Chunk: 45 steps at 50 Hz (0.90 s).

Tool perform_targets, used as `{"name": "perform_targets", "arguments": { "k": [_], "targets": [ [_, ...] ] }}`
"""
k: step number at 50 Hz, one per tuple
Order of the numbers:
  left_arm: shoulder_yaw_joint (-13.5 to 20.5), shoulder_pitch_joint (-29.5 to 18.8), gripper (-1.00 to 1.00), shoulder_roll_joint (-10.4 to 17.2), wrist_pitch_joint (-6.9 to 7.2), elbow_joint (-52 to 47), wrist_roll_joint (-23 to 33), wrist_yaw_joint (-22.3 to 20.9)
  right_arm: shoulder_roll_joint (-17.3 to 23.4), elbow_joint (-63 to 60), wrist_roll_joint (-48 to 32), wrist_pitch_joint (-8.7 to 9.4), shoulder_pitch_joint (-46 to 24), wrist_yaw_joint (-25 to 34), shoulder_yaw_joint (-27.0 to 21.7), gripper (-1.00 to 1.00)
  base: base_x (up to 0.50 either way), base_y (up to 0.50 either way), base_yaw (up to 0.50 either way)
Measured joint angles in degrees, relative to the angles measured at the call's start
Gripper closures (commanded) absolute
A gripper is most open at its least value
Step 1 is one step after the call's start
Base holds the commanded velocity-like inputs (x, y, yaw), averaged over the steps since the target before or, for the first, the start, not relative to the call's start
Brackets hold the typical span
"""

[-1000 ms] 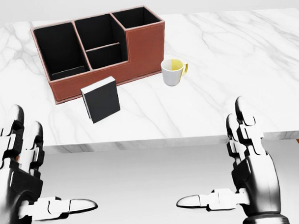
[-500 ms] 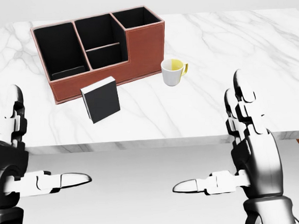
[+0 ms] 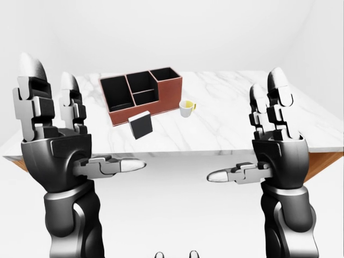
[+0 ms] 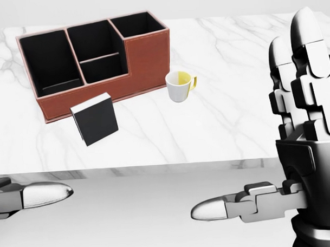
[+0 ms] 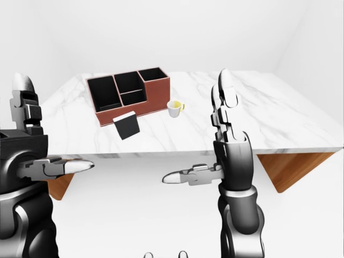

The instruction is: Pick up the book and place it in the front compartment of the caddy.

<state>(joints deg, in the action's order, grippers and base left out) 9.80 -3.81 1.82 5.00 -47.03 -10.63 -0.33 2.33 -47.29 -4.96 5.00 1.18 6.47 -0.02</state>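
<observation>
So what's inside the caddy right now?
The caddy has four dark compartments, and all look empty in the head view. The near wall hides the floor of the low compartment. The book still stands outside on the table.

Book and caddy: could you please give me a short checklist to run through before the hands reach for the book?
1. Book free on the table, nothing on top: ok.
2. Left hand open: ok.
3. Right hand open: ok.
4. Either hand over the table near the book: not ok, both are short of the table edge.
5. Mug away from the book: ok.
6. Caddy compartments free to take the book: ok, all look empty.
</observation>
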Motion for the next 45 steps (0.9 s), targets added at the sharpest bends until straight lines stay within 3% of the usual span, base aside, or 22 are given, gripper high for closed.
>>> {"name": "perform_targets", "arguments": {
  "k": [14, 45],
  "targets": [
    [-0.15, -1.97, -1.0, 0.37, 0.0, 0.07, -0.69, 0.94, 0.32, 1.83, 0.92, 0.0, -0.37, 0.19, -1.04, -0.99, 0.36, -0.41, 0.0],
    [1.85, -4.58, -1.0, 2.14, 0.0, 3.59, -1.63, 1.63, 0.38, 6.02, -0.41, 0.0, -0.97, 1.09, -0.46, -0.99, 0.43, -0.01, 0.0]
  ]
}}
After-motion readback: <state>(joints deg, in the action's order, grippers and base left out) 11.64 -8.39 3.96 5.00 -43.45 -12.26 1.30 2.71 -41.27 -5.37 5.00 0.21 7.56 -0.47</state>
